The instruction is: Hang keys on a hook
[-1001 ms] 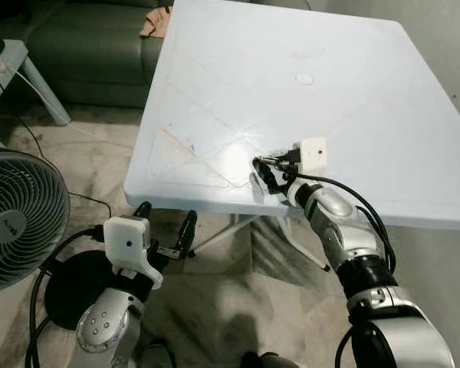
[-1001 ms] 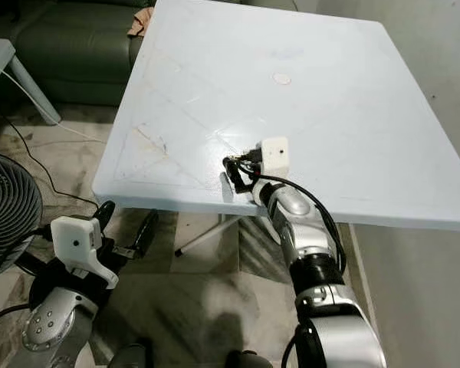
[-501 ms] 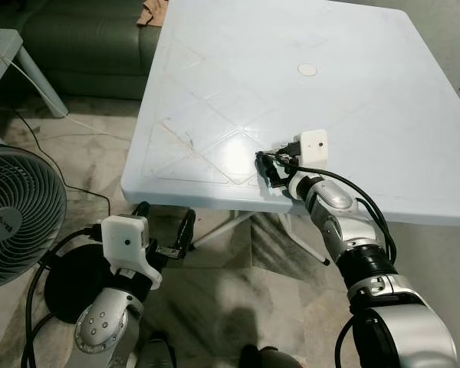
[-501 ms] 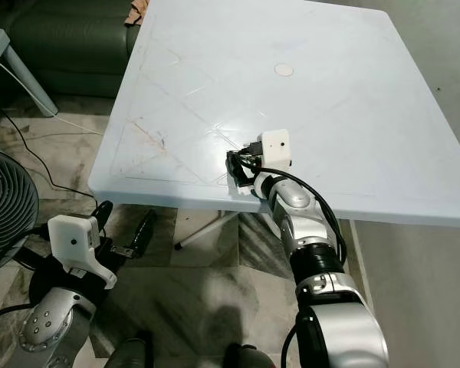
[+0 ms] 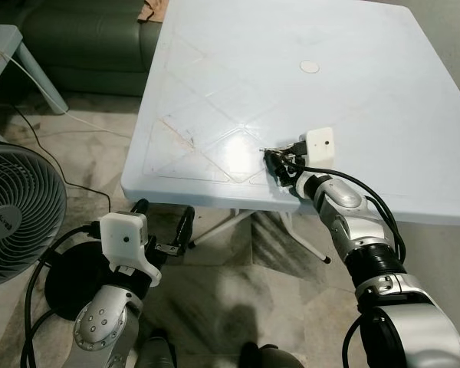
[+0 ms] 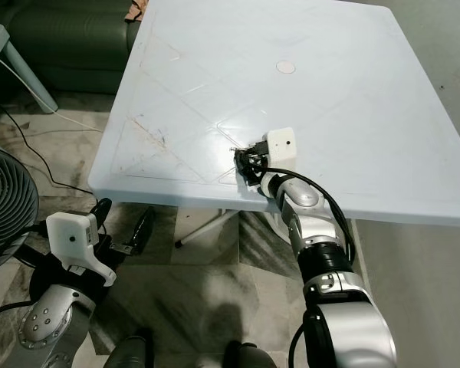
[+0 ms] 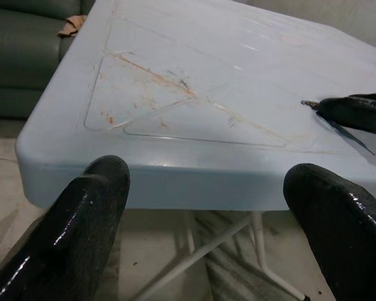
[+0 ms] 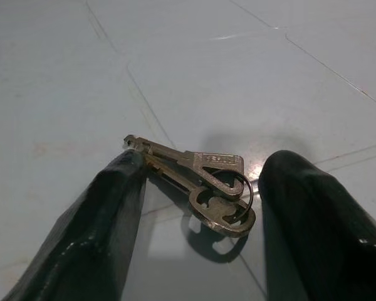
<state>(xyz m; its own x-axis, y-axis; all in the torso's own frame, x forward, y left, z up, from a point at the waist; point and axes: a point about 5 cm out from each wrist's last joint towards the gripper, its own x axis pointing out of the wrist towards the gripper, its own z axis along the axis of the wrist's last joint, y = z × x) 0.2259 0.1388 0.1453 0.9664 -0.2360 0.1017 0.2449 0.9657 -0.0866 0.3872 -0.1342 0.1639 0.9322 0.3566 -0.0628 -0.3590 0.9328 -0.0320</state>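
Observation:
Two brass keys on a ring are held between my right gripper's fingers, just above the white plastic table, near its front edge. My right gripper rests on the tabletop, with one black finger on each side of the keys. That finger touches the key tips. The keys show as a small shiny bit ahead of the wrist camera. My left gripper hangs open with nothing in it, below the table's front edge, facing the table rim. No hook can be made out.
A standing fan is on the floor at my left with cables around it. A dark green sofa and a small side table lie beyond. A small white disc sits mid-table. Folding legs show underneath.
My right gripper has slid a little to the right along the tabletop and its fingers look closer together. The camera shifted slightly. The left arm has stayed in place.

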